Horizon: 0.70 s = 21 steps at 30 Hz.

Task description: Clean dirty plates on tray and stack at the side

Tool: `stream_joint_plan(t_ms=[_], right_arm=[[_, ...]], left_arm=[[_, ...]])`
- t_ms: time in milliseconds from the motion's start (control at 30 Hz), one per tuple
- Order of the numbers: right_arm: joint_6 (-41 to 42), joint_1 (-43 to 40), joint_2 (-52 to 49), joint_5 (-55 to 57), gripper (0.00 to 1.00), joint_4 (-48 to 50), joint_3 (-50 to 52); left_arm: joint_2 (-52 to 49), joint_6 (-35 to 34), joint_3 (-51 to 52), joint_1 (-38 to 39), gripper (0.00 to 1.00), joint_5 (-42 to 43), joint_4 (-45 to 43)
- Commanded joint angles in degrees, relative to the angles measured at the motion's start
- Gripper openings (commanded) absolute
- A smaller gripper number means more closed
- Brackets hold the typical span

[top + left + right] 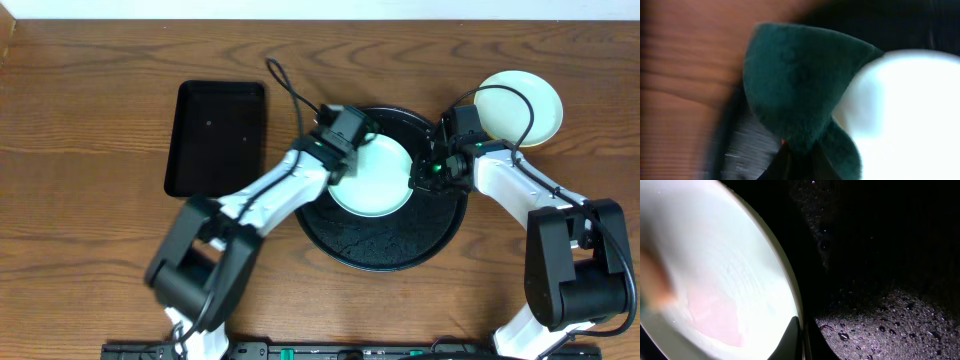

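Overhead: face-up plate (375, 182), rim in right gripper's (416, 177) pinch; left gripper (797, 161) tight around cloth (795, 85).

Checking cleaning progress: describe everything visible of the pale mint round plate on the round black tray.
The pale mint round plastic plate lies on the round black tray, toward its far side. A faint pink smear shows inside. The right gripper pinches its right rim; a dark green fuzzy cloth covers its left edge.
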<state>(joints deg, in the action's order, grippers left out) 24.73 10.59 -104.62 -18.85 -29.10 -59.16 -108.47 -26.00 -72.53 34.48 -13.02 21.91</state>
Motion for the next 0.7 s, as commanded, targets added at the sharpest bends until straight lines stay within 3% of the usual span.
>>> stream_joint_plan(t_ms=[0, 267, 667], right_arm=[[-1.03, 0.02, -0.48, 2.54, 0.01, -0.63, -0.24], [-3.17, 2.99, 0.94, 5.27, 0.01, -2.12, -3.82], [-12.96, 15.80, 5.55, 44.28, 0.01, -16.61, -20.76]], left_arm=[[7.34, 0.87, 0.09, -3.87, 0.08, -9.16, -0.39], [16.63, 0.85, 0.09, -12.74, 0.08, -9.07, -0.24], [13.05, 0.90, 0.11, -32.70, 0.08, 10.99, 3.54]])
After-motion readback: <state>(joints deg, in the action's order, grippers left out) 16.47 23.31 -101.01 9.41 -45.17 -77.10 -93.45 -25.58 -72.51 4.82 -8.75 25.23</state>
